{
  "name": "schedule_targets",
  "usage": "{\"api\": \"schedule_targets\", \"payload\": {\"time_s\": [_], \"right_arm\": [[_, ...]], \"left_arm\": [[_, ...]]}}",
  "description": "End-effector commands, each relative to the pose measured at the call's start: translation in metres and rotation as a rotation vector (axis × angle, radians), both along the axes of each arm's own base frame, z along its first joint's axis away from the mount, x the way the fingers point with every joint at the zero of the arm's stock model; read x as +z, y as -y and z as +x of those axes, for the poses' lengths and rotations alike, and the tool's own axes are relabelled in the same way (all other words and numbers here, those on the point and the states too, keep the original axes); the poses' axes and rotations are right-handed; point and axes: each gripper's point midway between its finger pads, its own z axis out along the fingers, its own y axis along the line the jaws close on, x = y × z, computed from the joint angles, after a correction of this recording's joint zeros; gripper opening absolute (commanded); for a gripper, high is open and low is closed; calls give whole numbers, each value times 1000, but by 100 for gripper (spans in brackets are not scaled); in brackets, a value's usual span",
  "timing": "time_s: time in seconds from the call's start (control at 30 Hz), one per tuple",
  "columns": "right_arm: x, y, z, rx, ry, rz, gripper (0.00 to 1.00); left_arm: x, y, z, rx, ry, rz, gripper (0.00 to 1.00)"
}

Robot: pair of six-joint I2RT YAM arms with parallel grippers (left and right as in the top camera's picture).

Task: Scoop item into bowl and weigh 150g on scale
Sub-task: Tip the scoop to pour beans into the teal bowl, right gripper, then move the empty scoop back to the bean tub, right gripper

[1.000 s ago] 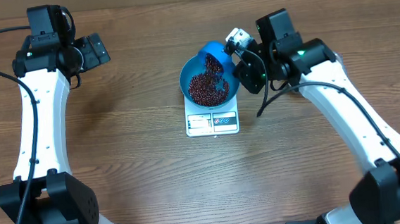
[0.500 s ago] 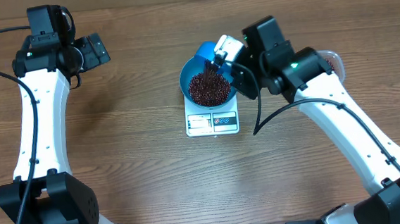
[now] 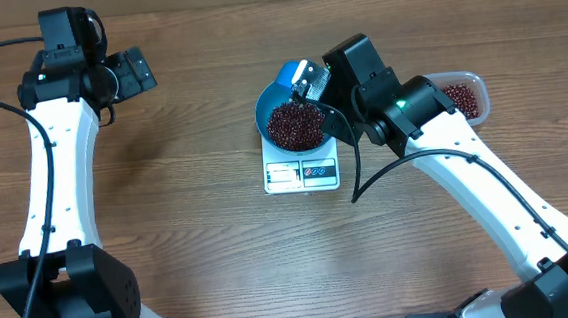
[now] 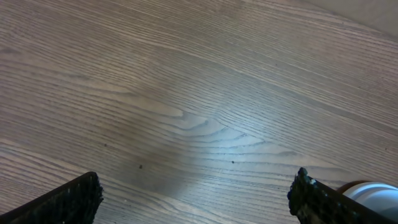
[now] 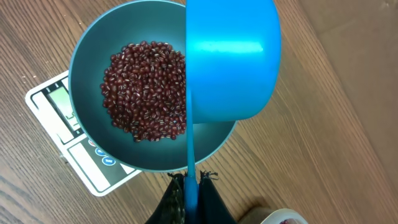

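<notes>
The blue bowl (image 3: 260,121) stands on the white scale (image 3: 287,176) at the table's middle and holds a pile of dark red-brown beans (image 3: 295,125). My right gripper (image 3: 317,88) is shut on the thin handle of a small blue scoop (image 3: 291,75). In the right wrist view the scoop (image 5: 233,59) hangs tipped over the bowl's (image 5: 84,62) right rim, its outside facing the camera, above the beans (image 5: 146,90). The scale's display (image 5: 56,106) shows under the bowl, and the right gripper (image 5: 193,190) clamps the handle. My left gripper (image 3: 138,72) stands open and empty over bare wood at the far left (image 4: 196,196).
A clear plastic tub (image 3: 463,96) with more beans sits behind the right arm at the right; its rim (image 5: 283,218) shows in the right wrist view. A white rounded part (image 4: 373,191) is at the left wrist view's lower right.
My right arm has stayed over the bowl and tipped the scoop; beans fell into the bowl. The tub at the right has come into view. The left arm is still.
</notes>
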Motion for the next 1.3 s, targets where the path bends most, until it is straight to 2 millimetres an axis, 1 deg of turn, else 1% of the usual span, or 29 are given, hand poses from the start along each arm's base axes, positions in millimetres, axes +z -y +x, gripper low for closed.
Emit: {"api": "schedule_targets", "payload": {"time_s": [0.0, 0.17, 0.27, 0.3, 0.43, 0.53, 0.6, 0.67, 0.73, 0.77, 0.8, 0.87, 0.9, 0.97, 1.07, 1.2, 1.27], "right_arm": [[24, -2, 3, 2, 60, 23, 4], [26, -3, 7, -11, 72, 41, 4], [30, -18, 5, -38, 31, 169, 4], [31, -18, 6, -52, 26, 187, 4], [37, -5, 18, -155, 23, 252, 4], [42, 0, 17, -147, -33, 334, 4], [44, 8, 19, -179, -65, 377, 3], [43, 27, 25, -255, -81, 393, 4], [39, 52, 30, -321, -95, 387, 4], [34, 78, 33, -388, -110, 378, 4], [31, 95, 33, -429, -123, 373, 4], [27, 116, 32, -486, -142, 364, 3], [21, 141, 28, -556, -165, 343, 4], [13, 162, 23, -617, -193, 314, 4], [2, 185, 17, -690, -229, 267, 4], [-13, 223, 12, -803, -223, 109, 4], [-19, 235, 13, -837, -215, 47, 4]], "left_arm": [[-1, 4, 3, -8, 0, -5, 99], [-1, 4, 3, -8, 0, -5, 100], [-1, 4, 3, -8, 0, -5, 99], [-1, 4, 3, -8, 0, -5, 100], [-1, 4, 3, -8, 0, -5, 99], [-1, 4, 3, -8, 0, -5, 99], [-1, 4, 3, -8, 0, -5, 100], [-1, 4, 3, -8, 0, -5, 100], [-1, 4, 3, -8, 0, -5, 100], [-1, 4, 3, -8, 0, -5, 100], [-1, 4, 3, -8, 0, -5, 100], [-1, 4, 3, -8, 0, -5, 100], [-1, 4, 3, -8, 0, -5, 100], [-1, 4, 3, -8, 0, -5, 100], [-1, 4, 3, -8, 0, -5, 100], [-1, 4, 3, -8, 0, -5, 100], [-1, 4, 3, -8, 0, -5, 100]]}}
